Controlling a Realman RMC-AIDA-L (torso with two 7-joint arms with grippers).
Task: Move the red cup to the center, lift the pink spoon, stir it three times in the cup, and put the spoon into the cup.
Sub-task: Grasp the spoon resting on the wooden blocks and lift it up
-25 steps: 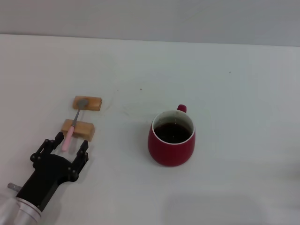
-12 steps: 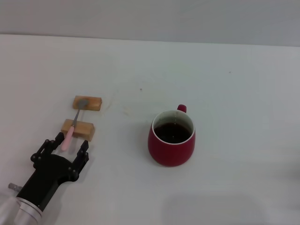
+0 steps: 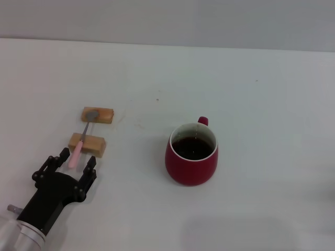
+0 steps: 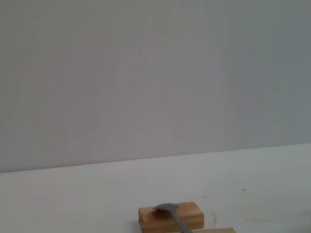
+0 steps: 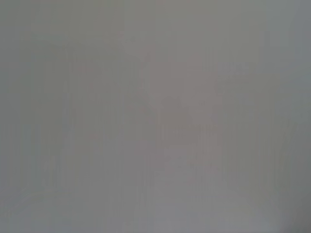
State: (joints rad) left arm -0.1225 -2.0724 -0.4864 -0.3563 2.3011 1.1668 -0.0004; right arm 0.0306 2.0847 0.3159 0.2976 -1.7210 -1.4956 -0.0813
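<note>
The red cup [image 3: 191,163] stands right of the table's middle, its small handle pointing away from me and its inside dark. The pink spoon [image 3: 78,149] lies across two tan wooden blocks at the left, with its grey bowl on the far block and its pink handle reaching toward me. My left gripper [image 3: 76,160] is open at the handle's near end, one finger on each side and neither closed on it. In the left wrist view, the spoon's grey bowl [image 4: 168,208] rests on the far block [image 4: 150,219]. The right gripper is out of view.
The far block [image 3: 104,115] and the near block [image 3: 95,145] hold the spoon above the white table [image 3: 261,104]. A grey wall runs behind the table's far edge. The right wrist view shows only a plain grey surface.
My left gripper has barely moved, still open around the handle end. The spoon and cup have not moved.
</note>
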